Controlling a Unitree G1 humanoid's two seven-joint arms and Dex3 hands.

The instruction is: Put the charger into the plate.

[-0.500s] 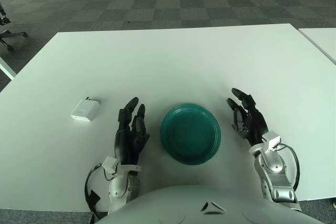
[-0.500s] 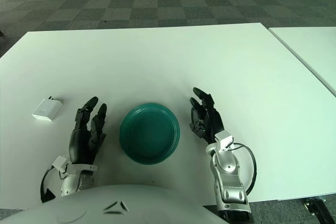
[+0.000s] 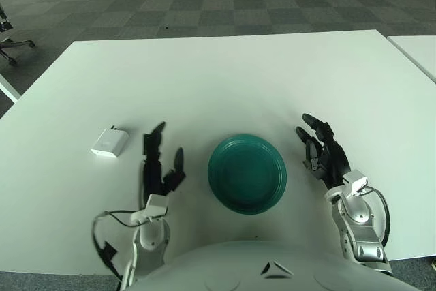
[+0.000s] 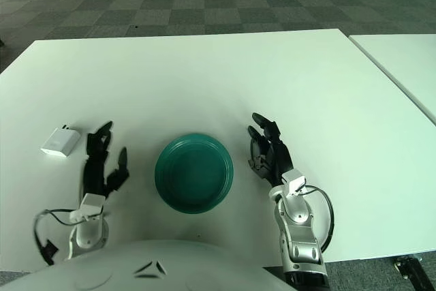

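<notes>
A small white charger [image 3: 110, 142] with metal prongs lies on the white table [image 3: 225, 80] at the left. A round teal plate [image 3: 246, 173] sits near the table's front, between my two hands, with nothing in it. My left hand [image 3: 158, 161] is between the charger and the plate, a short way right of the charger, fingers spread and holding nothing. My right hand [image 3: 320, 155] shows just right of the plate, fingers relaxed and holding nothing.
A second white table [image 3: 417, 51] stands at the far right across a narrow gap. Checkered carpet lies beyond the far edge, and a chair base [image 3: 12, 47] shows at the far left.
My left hand has shifted left toward the charger, and its wrist has turned so the hand looks narrower. The right hand, plate and charger have stayed put.
</notes>
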